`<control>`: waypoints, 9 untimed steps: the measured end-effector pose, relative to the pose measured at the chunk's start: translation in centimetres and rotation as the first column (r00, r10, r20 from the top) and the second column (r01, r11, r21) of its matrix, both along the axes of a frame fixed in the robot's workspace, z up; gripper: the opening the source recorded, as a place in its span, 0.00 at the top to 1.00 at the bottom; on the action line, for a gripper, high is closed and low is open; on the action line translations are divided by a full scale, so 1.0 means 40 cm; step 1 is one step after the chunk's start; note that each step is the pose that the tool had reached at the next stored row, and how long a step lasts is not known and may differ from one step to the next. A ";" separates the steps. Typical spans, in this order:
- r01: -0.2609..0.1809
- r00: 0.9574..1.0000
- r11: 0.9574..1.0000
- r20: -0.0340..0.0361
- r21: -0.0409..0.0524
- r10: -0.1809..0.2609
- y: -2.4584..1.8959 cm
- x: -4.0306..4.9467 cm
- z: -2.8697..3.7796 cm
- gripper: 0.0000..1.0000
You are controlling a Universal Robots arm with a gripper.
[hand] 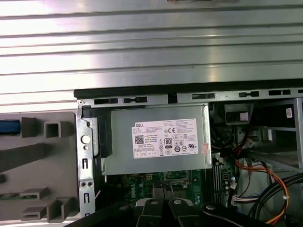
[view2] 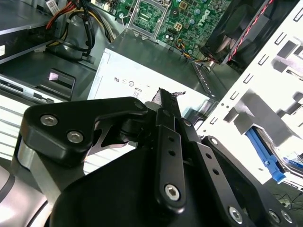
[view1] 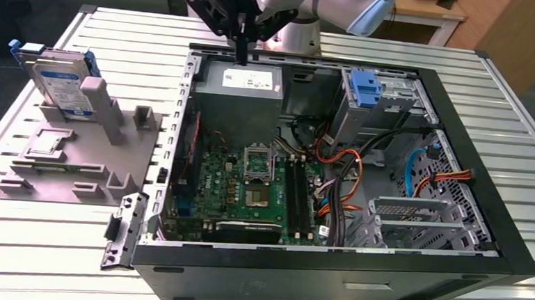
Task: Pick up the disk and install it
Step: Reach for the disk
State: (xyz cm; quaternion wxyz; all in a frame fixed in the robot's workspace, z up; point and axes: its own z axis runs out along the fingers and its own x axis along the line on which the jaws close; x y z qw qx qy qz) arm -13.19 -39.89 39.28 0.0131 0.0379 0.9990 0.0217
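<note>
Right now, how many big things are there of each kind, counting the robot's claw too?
Disk: 1
Grey holder: 1
Open computer case: 1
Power supply box: 1
Robot gripper: 1
Total: 5

- Power supply [view1: 241, 86]: I see it beneath the gripper [view1: 242, 56].
- Motherboard [view1: 246, 187]: beyond the supply, farther from the gripper.
- Grey fixture [view1: 81, 159]: outside the open case [view1: 335, 269], well apart from the gripper.
</note>
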 end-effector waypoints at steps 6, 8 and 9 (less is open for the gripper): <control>0.000 1.000 1.000 0.000 0.000 0.000 0.000 -0.007 0.000 0.90; 0.000 1.000 1.000 0.000 0.000 0.000 0.000 -0.010 0.000 0.90; 0.000 1.000 1.000 0.000 0.000 0.000 0.000 -0.011 -0.001 0.90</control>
